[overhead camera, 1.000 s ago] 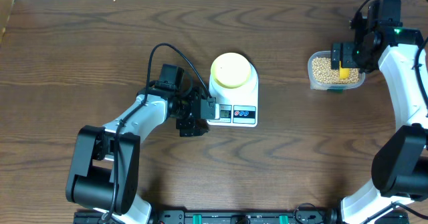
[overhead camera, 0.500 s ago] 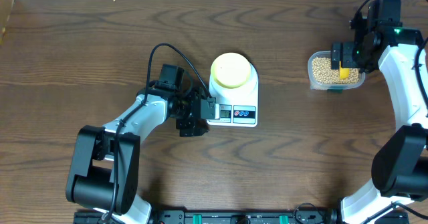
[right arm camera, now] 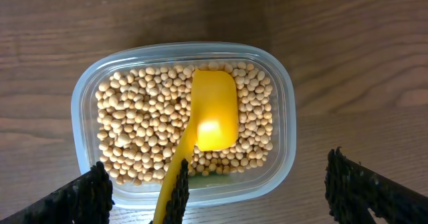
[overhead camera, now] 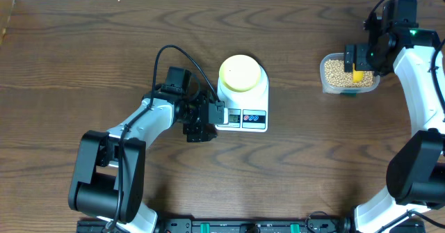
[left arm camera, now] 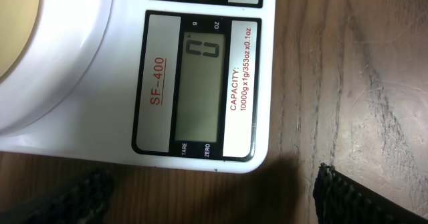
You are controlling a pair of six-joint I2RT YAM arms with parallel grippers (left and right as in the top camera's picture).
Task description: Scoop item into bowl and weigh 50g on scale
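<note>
The right gripper [right arm camera: 231, 194] hangs over the clear tub [right arm camera: 284, 137] at the far right of the table with its fingers spread wide and nothing between them. The yellow scoop [right arm camera: 214, 114] lies unheld in the tub, its cup resting on the beans [right arm camera: 134, 130] and its handle running toward the near edge. The left gripper [left arm camera: 214, 197] is likewise wide open and empty, poised at the near left corner of the scale [overhead camera: 243, 115] in the middle of the table, its camera looking down on the display [left arm camera: 198, 90]. The display seems to show a single zero. The pale bowl [overhead camera: 241, 73] sits on the scale's platform and looks empty from above. So I judge only the set-up done: bowl placed, scale on and apparently zeroed. Everything else is left: taking the scoop's handle, lifting beans, carrying them left to the bowl, and adding until the reading reaches fifty grams. Several things are hard to make out. The end of the scoop's handle runs off the bottom of the right wrist view, beside a dark shape I cannot identify. From overhead the right arm covers part of the tub. The scale's buttons are cut off at the top of the left wrist view, where only a sliver of the bowl shows. The bowl's inside is too small overhead to rule out a few stray beans.
</note>
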